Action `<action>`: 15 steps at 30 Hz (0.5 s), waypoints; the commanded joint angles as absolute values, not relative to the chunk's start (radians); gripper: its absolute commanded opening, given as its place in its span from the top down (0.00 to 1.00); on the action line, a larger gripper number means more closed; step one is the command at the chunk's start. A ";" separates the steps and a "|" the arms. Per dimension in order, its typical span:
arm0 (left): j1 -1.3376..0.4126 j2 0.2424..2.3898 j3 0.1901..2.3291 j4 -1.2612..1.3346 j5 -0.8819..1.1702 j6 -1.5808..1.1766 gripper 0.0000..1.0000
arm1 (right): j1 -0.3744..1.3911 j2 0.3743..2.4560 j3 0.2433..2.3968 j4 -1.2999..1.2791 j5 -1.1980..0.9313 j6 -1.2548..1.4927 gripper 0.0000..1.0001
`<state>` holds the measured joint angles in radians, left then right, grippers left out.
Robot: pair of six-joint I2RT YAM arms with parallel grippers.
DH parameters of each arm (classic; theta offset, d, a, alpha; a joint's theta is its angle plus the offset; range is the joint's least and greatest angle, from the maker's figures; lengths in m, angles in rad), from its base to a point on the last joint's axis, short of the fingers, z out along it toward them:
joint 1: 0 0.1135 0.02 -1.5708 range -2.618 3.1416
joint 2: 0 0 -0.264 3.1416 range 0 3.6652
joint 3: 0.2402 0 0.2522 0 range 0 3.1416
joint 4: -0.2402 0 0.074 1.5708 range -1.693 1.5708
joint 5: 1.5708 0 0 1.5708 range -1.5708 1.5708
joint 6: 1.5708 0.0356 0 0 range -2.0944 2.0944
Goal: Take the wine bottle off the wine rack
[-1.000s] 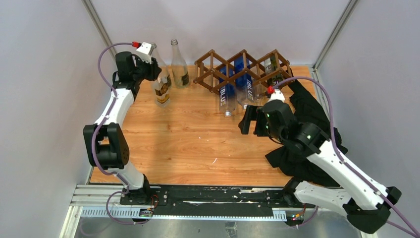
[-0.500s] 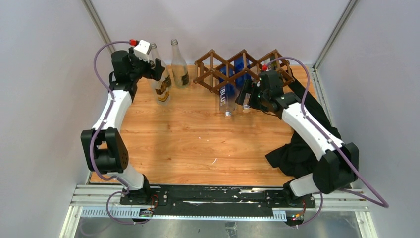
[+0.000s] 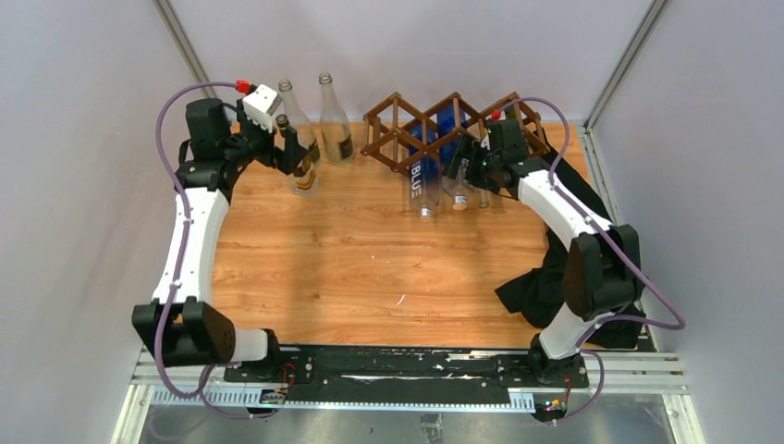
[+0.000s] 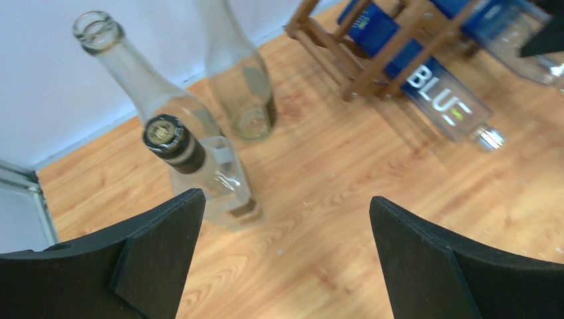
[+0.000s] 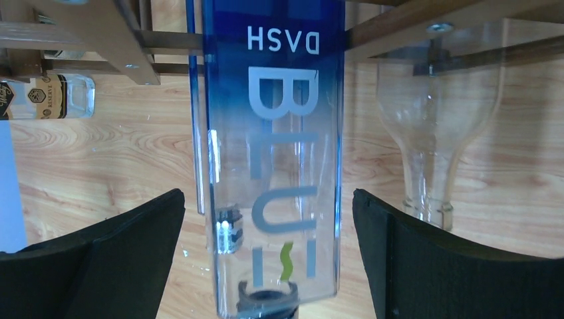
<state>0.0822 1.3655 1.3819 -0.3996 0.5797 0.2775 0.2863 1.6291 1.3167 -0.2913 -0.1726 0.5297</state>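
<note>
The brown wooden wine rack (image 3: pixel 399 118) stands at the back of the table, with bottles lying in its cells. My right gripper (image 3: pixel 465 172) is open at the rack's front, its fingers on either side of a blue and clear wine bottle (image 5: pixel 273 159) without touching it. This right gripper (image 5: pixel 269 262) has the bottle's capped end low between its fingers. A second blue bottle (image 3: pixel 422 180) lies in the cell to the left. My left gripper (image 3: pixel 292 148) is open and empty beside a standing dark-capped bottle (image 4: pixel 199 169), which sits just ahead of its left finger (image 4: pixel 156 246).
Two clear empty bottles (image 3: pixel 288 109) (image 3: pixel 335 125) stand at the back left near the dark-capped one. A clear bottle's neck (image 5: pixel 429 159) pokes out of the rack's right cell. A black cloth (image 3: pixel 569 273) lies along the table's right side.
My left gripper opened, let go of the dark-capped bottle and drew back a little. My right arm swung from mid-table up to the rack, jaws open around the blue bottle.
</note>
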 commanded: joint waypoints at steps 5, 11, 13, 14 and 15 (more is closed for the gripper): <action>0.087 1.236 1.393 -0.683 0.725 0.352 0.00 | 0.238 1.718 1.347 -0.162 -0.318 0.539 0.00; 0.087 1.184 1.325 -0.720 0.747 0.359 0.00 | 0.229 1.720 1.291 -0.074 -0.374 0.576 0.08; 0.087 1.170 1.304 -0.719 0.743 0.353 0.00 | 0.227 1.711 1.266 -0.043 -0.393 0.591 0.17; 0.087 1.161 1.295 -0.719 0.738 0.351 0.00 | 0.227 1.704 1.254 -0.029 -0.399 0.595 0.21; 0.087 1.155 1.288 -0.719 0.732 0.347 0.00 | 0.228 1.697 1.240 -0.017 -0.403 0.597 0.25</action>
<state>0.0822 1.1851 1.3144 -0.6876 0.7193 0.3450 0.2409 1.7195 1.2881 -0.0891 -0.3405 0.5686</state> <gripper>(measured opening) 0.996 0.801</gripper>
